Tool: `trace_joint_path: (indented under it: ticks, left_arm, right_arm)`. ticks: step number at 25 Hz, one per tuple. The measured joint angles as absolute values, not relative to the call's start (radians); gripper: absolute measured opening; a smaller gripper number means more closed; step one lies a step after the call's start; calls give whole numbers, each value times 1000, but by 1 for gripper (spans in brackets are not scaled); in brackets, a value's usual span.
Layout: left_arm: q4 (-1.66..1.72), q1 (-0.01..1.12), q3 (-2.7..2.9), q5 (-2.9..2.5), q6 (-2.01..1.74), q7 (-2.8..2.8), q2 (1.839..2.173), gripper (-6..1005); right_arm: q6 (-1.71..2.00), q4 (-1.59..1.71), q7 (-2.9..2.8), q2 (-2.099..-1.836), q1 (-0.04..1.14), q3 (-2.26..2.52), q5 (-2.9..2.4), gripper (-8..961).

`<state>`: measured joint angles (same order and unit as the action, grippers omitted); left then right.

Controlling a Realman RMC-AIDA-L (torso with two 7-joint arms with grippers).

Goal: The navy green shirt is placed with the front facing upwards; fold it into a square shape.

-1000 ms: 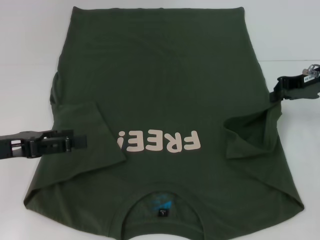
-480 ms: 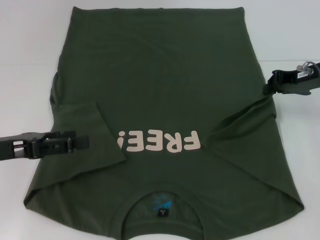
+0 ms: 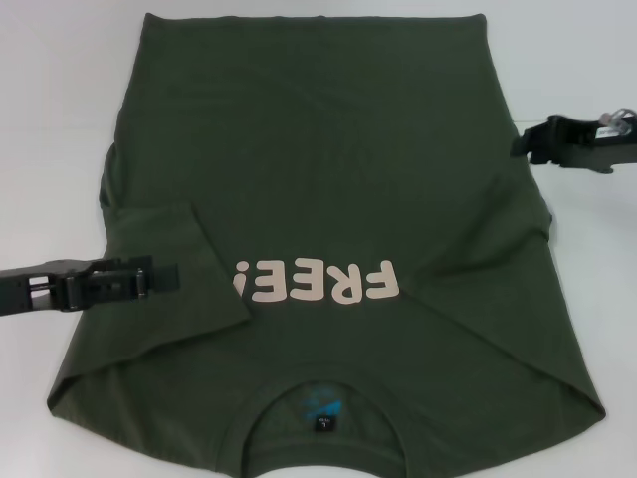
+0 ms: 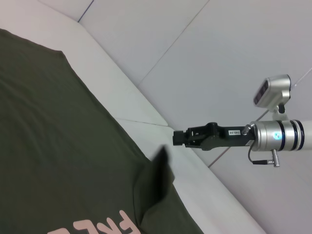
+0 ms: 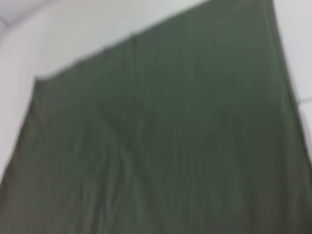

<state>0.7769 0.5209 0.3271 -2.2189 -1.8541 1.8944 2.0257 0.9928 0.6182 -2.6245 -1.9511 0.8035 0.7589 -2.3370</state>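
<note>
The shirt [image 3: 328, 199] lies flat on the white table [image 3: 50, 100], front up, collar toward me. Its left sleeve is already folded in over the chest, I think to make the sides straight for a square. My left pincer [image 3: 159, 279] hovers over that sleeve; whether it is apart or together, I cannot tell. My right pincer [image 3: 523, 146] is at the shirt's right edge — same, I cannot tell. Beyond the table I see only a pale tiled floor [image 4: 204, 63].

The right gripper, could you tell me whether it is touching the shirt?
Apart: in the left wrist view, pale table shows between the right gripper and the shirt.
</note>
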Motion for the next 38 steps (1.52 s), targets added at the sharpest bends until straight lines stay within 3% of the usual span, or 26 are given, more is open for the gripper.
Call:
trace_joint_path:
  ticks: [5, 8, 13, 24, 30, 38]
  left_arm:
    - [759, 523, 324, -2218, -1835, 1895, 2026, 952]
    - [749, 524, 324, -2208, -1827, 1895, 2028, 952]
    - [745, 522, 322, -2182, -1828, 1915, 2027, 948]
    - [821, 517, 320, -2364, -1851, 2236, 1958, 938]
    - [847, 537, 332, -2505, -1817, 2300, 1949, 932]
    - [848, 573, 356, -2639, -1784, 2328, 1944, 925]
  right_arm:
    - [958, 617, -2540, -1952, 749, 737, -2215, 343]
    - [953, 617, -2451, -1961, 712, 713, -2126, 588]
    - [1064, 615, -2191, -1969, 619, 665, -1874, 620]
    - [1442, 599, -1908, -1980, 394, 455, -1602, 802]
    - [1512, 538, -1837, -1984, 371, 422, -1610, 940]
    - [1521, 532, -1827, -1977, 370, 426, -1625, 937]
